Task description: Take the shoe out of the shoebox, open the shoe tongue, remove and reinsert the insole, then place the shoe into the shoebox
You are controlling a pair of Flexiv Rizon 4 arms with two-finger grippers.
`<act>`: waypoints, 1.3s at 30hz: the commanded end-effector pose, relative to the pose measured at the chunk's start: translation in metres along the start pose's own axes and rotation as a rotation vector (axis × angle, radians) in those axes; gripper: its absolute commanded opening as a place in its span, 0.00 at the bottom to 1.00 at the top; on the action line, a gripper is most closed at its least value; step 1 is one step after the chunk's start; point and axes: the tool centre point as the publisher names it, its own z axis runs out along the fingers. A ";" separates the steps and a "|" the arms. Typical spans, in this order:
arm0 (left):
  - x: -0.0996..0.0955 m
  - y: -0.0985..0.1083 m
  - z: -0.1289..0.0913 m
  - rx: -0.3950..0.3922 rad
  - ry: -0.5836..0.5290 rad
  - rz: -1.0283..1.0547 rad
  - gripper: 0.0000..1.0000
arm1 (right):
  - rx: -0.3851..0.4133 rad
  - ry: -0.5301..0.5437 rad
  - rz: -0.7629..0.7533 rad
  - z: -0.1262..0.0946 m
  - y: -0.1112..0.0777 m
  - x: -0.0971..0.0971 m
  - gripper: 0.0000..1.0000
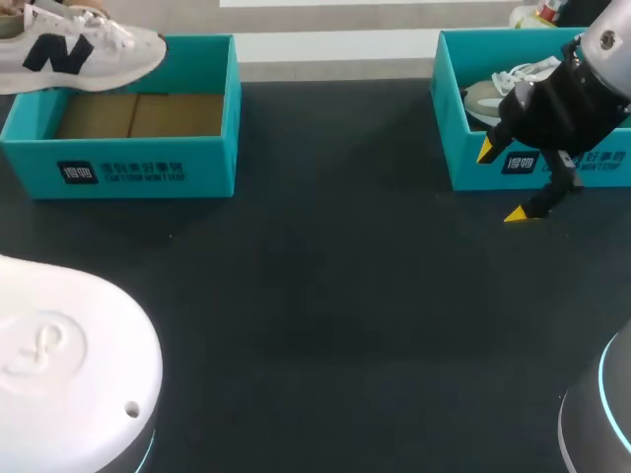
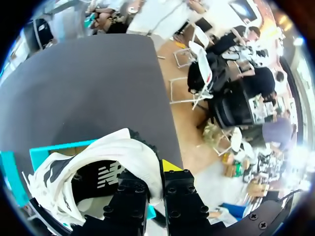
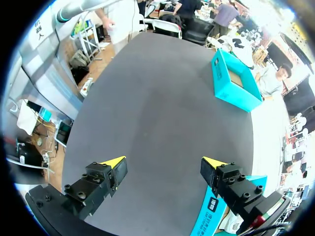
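A white shoe (image 1: 69, 44) with a black letter hangs over the far left corner of the left teal shoebox (image 1: 128, 163). In the left wrist view my left gripper (image 2: 153, 169) is shut on the white shoe (image 2: 98, 167) at its rear collar, with the teal shoebox (image 2: 54, 149) below. The box's brown floor (image 1: 138, 115) is bare. My right gripper (image 1: 501, 182) hangs open in front of the right teal shoebox (image 1: 552, 168), which holds a grey and white shoe (image 1: 493, 94). Nothing lies between the right gripper's (image 3: 162, 164) fingers.
The dark table (image 1: 325, 296) stretches between the two boxes. My left arm's white base (image 1: 69, 365) fills the near left corner, and the right arm's base (image 1: 601, 414) sits at the near right. The right box's wall (image 3: 209, 216) is close beside one right finger.
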 end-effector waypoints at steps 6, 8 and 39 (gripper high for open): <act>-0.003 0.008 -0.007 -0.280 0.055 0.338 0.00 | 0.002 0.002 0.000 0.001 0.000 -0.001 1.00; -0.003 0.011 -0.009 -0.286 0.040 0.328 0.00 | 0.002 0.002 0.000 0.001 0.000 -0.001 1.00; -0.011 0.060 -0.004 -0.251 0.028 0.021 0.00 | 0.002 0.002 0.000 0.001 0.000 -0.001 1.00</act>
